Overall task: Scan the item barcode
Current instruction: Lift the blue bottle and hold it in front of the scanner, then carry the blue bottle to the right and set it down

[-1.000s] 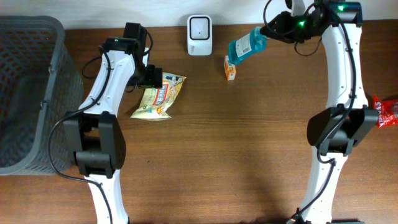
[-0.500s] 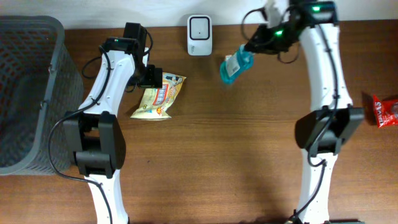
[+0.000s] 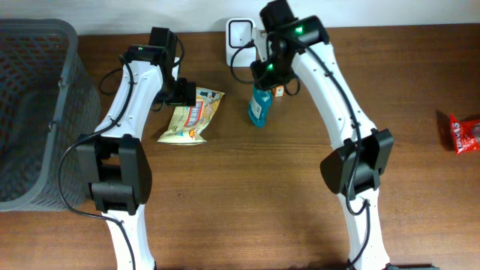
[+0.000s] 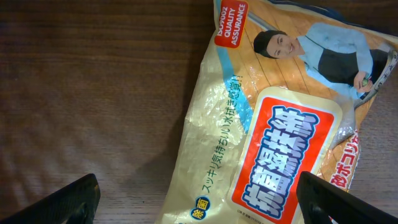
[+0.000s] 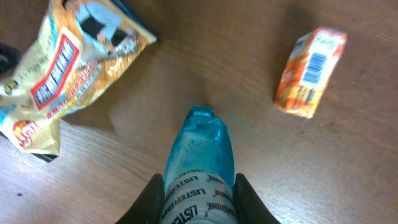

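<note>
- We see the right fingers clenched on a blue bottle, one on each side of its capped neck; its far end points away from them toward the desk.
- Ahead and to the right of these fingers lies an orange box, barcode up, apart from the bottle.
- The white scanner stands just beyond them, at the desk's far edge.
- The left fingers are released, spread wide above a yellow pack of cleaning wipes that lies between and ahead of them.
- Well off to the sides sit a grey basket and a red packet.
</note>
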You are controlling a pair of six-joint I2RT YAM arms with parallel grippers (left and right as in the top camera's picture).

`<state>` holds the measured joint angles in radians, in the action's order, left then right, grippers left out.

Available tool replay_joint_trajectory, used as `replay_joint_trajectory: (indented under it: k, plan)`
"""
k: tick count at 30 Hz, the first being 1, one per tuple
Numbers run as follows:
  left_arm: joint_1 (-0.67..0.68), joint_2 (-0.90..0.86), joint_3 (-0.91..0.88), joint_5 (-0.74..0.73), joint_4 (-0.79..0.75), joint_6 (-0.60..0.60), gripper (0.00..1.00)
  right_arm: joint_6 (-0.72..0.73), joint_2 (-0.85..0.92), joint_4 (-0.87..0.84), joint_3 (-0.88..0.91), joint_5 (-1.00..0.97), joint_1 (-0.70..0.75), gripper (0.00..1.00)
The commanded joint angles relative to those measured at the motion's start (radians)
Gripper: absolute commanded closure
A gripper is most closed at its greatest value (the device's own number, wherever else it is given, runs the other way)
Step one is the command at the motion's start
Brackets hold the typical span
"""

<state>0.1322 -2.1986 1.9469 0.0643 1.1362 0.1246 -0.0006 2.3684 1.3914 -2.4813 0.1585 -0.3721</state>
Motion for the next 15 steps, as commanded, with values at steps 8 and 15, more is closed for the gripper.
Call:
replay_joint_trajectory:
  k: [8,15]
  plan:
    - [0.003,-0.004,0.015,0.008,0.001,-0.005,0.01,0.017,-0.034,-0.018,0.054,-0.017,-0.054,0.74]
    - [0.003,-0.004,0.015,0.008,0.001,-0.005,0.01,0.066,-0.06,-0.007,0.011,-0.198,-0.027,0.78]
